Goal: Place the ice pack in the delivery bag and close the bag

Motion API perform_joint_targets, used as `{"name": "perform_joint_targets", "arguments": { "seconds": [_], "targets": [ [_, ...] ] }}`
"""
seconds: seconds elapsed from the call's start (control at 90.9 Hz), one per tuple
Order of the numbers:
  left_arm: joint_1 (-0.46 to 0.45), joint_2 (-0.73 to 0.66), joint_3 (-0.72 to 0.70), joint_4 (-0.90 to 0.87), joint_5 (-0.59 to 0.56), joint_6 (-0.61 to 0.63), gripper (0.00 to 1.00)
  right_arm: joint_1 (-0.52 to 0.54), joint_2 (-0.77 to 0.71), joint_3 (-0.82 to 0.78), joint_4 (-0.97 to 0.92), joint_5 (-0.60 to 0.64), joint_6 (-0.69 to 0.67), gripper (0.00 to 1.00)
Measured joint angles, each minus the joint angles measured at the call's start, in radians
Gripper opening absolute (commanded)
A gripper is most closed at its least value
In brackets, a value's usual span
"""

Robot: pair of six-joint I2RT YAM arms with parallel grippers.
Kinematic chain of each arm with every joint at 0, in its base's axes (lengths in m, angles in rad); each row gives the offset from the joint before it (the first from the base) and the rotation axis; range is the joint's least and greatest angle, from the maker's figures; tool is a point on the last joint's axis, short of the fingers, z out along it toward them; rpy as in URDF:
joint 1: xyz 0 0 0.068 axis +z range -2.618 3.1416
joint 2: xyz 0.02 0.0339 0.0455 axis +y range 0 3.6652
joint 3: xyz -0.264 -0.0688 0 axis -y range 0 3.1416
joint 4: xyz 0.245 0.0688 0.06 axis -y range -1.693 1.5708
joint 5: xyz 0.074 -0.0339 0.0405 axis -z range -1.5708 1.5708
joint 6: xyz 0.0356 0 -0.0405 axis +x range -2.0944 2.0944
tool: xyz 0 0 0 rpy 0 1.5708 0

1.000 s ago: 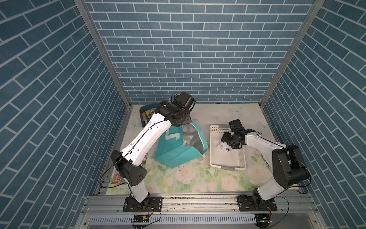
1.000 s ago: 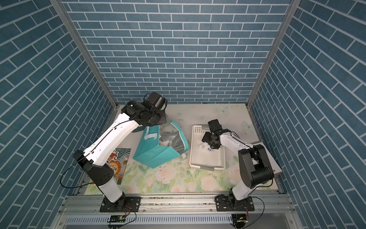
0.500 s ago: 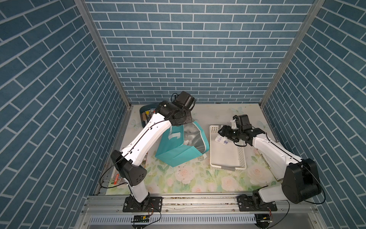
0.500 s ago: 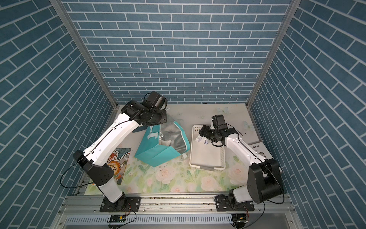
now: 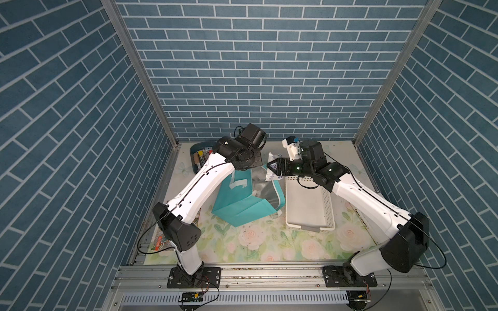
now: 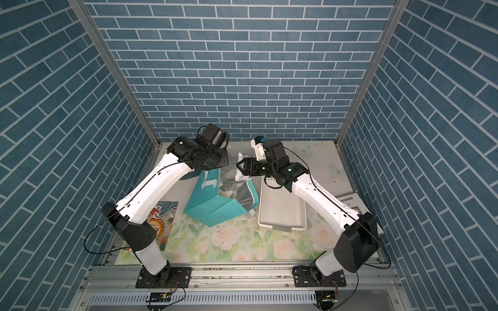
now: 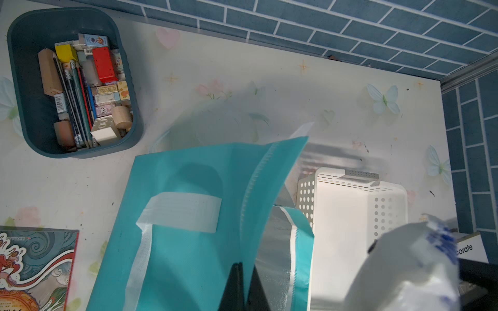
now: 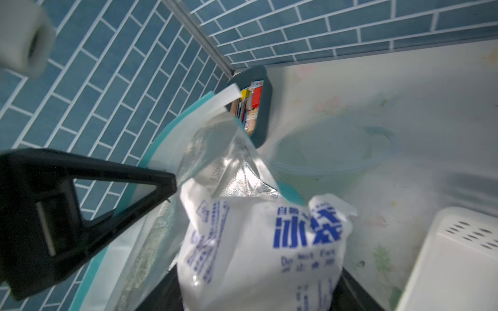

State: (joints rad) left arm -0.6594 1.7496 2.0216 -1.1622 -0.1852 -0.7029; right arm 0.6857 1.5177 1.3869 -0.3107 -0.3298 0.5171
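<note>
The delivery bag (image 5: 242, 207) (image 6: 210, 207), teal with silver foil lining, lies tilted on the floral mat with its mouth facing the white basket. My left gripper (image 7: 244, 265) is shut on the bag's upper rim, one finger outside the teal wall and one on the foil side, holding the mouth up. The ice pack (image 5: 272, 172) (image 6: 240, 175) (image 8: 258, 247) is a white pouch with blue print. My right gripper (image 5: 275, 165) (image 8: 256, 296) is shut on it and holds it in the air at the bag's mouth, above the foil lining (image 8: 229, 167). It also shows blurred in the left wrist view.
The white perforated basket (image 5: 310, 204) (image 7: 350, 215) stands right beside the bag, under my right arm. A dark-blue bin (image 5: 200, 156) (image 7: 72, 80) of small items sits at the back left. A picture book (image 6: 161, 223) lies at the left edge, and a flat box (image 6: 350, 202) lies at the right.
My right gripper has lifted the ice pack out of the white basket and carried it up and left to the bag's mouth. My left gripper has kept its hold on the bag.
</note>
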Motion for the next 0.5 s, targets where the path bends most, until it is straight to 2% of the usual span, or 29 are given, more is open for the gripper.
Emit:
{"name": "perform_joint_targets", "arguments": {
  "seconds": [0.253, 0.495],
  "targets": [
    [0.0, -0.003, -0.026, 0.026, 0.0, 0.0, 0.0, 0.055, 0.113, 0.007, -0.001, -0.007, -0.068, 0.15],
    [0.0, -0.015, -0.035, 0.031, 0.0, 0.0, 0.0, 0.113, 0.185, 0.01, 0.042, -0.014, -0.108, 0.23]
  ]
}}
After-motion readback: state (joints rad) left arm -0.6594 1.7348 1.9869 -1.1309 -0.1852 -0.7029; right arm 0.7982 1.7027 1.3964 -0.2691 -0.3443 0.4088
